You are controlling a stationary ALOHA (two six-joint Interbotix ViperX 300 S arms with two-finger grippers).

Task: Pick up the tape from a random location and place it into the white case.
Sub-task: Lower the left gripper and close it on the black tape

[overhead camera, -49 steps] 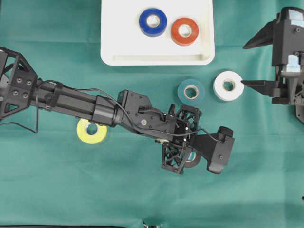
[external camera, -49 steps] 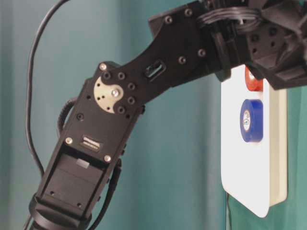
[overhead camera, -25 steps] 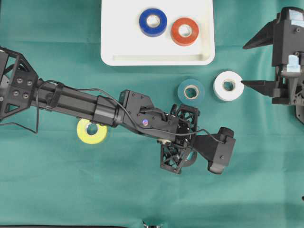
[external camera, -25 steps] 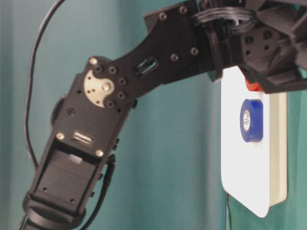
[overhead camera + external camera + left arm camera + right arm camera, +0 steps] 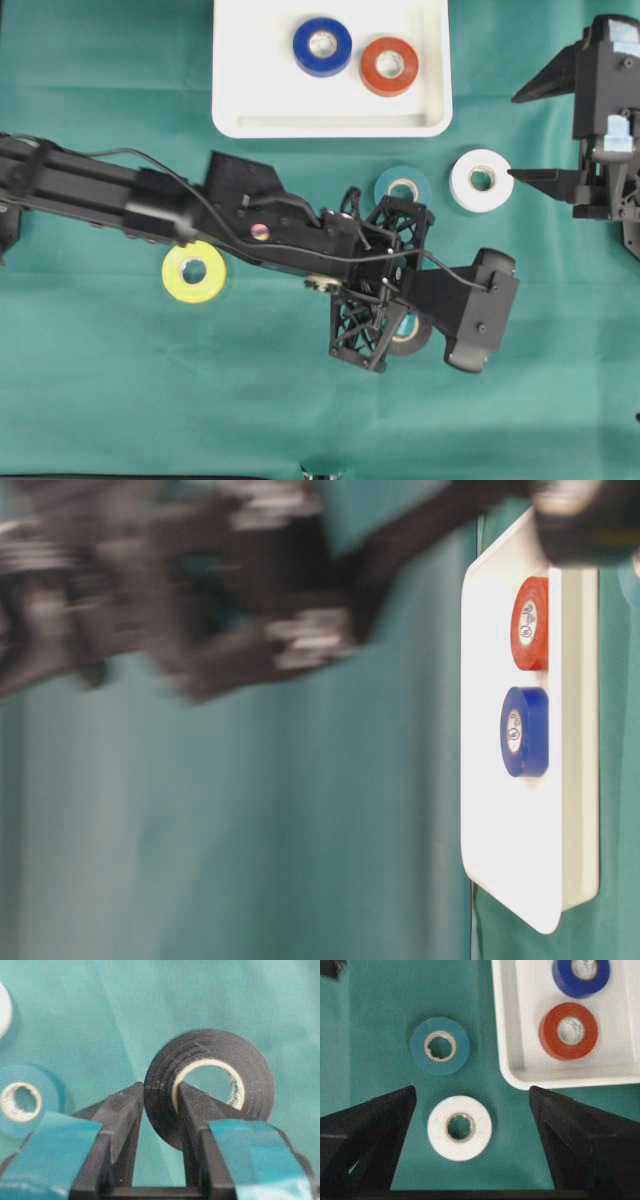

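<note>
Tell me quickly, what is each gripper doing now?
Left gripper: closed on the wall of the black tape roll.
Right gripper: open, holding nothing.

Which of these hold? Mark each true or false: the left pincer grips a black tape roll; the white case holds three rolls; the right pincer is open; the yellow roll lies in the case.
1. The left pincer grips a black tape roll. True: one finger is inside its core, the other outside.
2. The white case holds three rolls. False: two, the blue roll and the red roll.
3. The right pincer is open. True.
4. The yellow roll lies in the case. False: it lies on the green cloth.
</note>
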